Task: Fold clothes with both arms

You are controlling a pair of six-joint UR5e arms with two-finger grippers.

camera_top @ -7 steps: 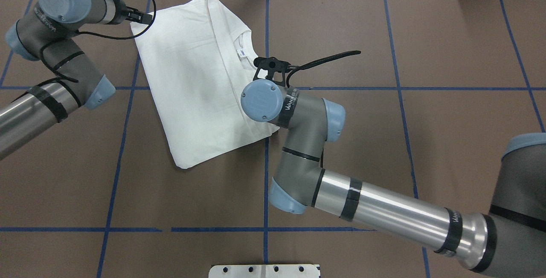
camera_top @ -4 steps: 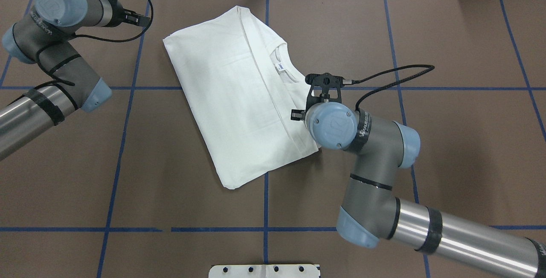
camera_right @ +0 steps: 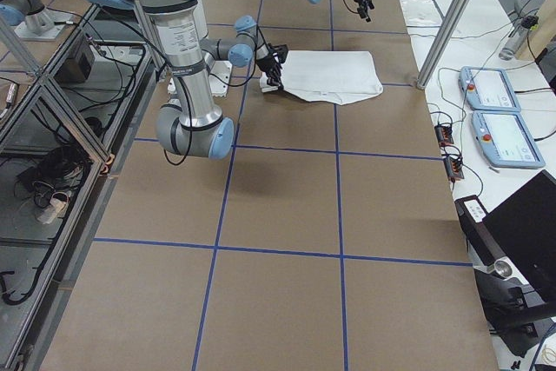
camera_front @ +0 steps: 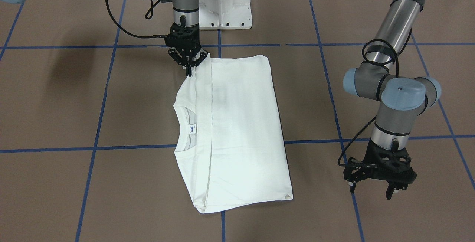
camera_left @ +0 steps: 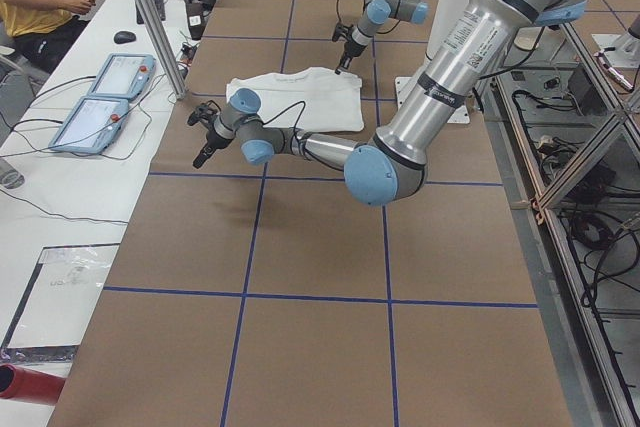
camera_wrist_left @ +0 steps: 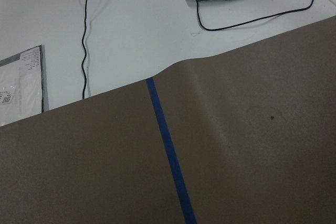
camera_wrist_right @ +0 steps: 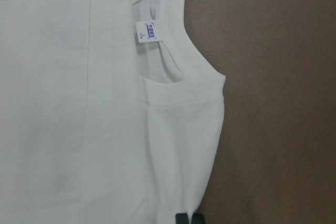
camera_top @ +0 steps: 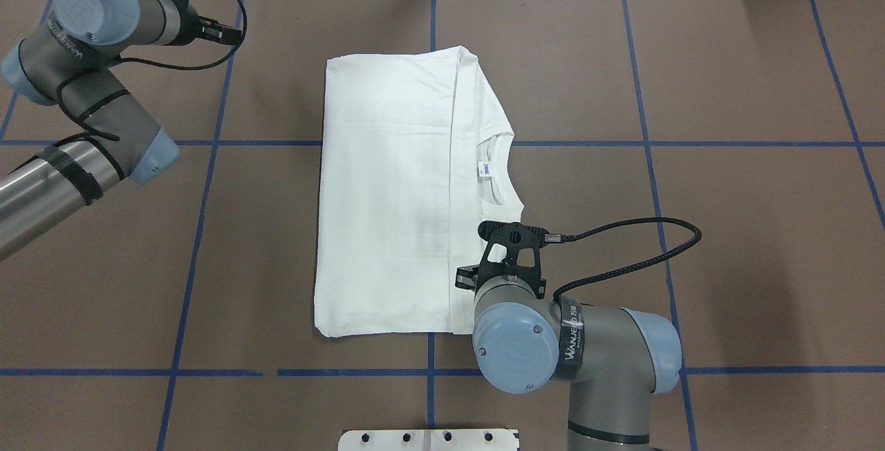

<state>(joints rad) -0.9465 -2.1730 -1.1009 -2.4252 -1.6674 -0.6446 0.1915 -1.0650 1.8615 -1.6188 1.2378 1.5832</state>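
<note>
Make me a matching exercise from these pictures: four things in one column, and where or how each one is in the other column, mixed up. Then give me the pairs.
Column one:
1. left gripper
2. right gripper
3. collar label
4. white pedestal

Column two:
A. on the table, at its edge by the robot's base
B. shut on an edge of the T-shirt
C. open over bare table, apart from the T-shirt
D. inside the neckline of the T-shirt

Pairs: 1-C, 2-B, 3-D, 4-A
</note>
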